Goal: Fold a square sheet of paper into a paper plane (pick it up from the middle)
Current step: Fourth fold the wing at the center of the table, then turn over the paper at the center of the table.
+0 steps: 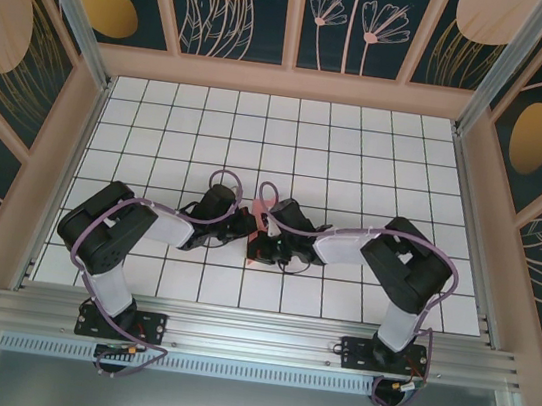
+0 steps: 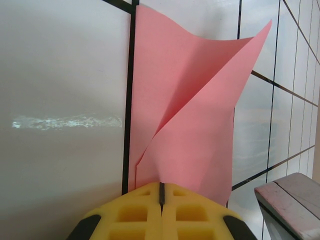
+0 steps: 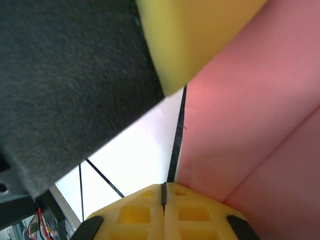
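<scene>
Paper first: square sheet of paper (image 2: pixel 190 100), salmon-pink, partly folded, at the middle of the gridded desk (image 2: pixel 60 75). Left pincer (image 2: pixel 161 187): yellow fingers pressed together, clamped on the sheet's near edge, two creased flaps fanning up beyond the tips. Right pincer (image 3: pixel 163 186): closed tight too, pink sheet touching its right side; grip on it impossible to tell. From above, both pincers almost tip to tip, pink between them.
</scene>
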### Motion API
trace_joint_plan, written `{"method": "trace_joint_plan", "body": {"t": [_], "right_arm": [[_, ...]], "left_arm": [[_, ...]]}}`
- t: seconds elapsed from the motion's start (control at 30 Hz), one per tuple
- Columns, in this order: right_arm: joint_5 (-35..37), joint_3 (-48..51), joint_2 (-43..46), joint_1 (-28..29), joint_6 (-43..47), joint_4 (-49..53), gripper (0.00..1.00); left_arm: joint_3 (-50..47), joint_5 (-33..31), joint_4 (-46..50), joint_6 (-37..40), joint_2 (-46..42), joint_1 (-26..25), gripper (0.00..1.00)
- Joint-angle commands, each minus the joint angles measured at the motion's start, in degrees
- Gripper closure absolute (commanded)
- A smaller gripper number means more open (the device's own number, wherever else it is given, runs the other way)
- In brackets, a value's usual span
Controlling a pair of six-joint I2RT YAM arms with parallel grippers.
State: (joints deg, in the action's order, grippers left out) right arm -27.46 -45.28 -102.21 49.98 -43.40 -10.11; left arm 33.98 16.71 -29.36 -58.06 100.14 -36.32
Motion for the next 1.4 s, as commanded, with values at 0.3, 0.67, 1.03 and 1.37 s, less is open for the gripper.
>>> {"method": "trace_joint_plan", "body": {"t": [0.3,0.67,1.03,1.37], "right_arm": [[-0.4,0.6,0.1,2.0,-0.7,-1.2,0.97],[1.4,-0.2,1.8,1.5,0.9,1.1,0.94],[6.6,5.6,14.5,-12.9,3.1,5.6,0.67],[6.0,3.4,7.6,-15.5,3.1,5.2,0.62]], "left_arm": [[-0.6,1.0,8.3,1.4,2.1,-0.2,0.98],[-0.4,1.2,8.5,1.6,1.7,-0.2,0.98],[-0.3,2.7,8.1,2.4,0.4,-0.2,0.97],[-0.6,4.5,7.4,2.5,0.5,-0.2,0.96]]}}
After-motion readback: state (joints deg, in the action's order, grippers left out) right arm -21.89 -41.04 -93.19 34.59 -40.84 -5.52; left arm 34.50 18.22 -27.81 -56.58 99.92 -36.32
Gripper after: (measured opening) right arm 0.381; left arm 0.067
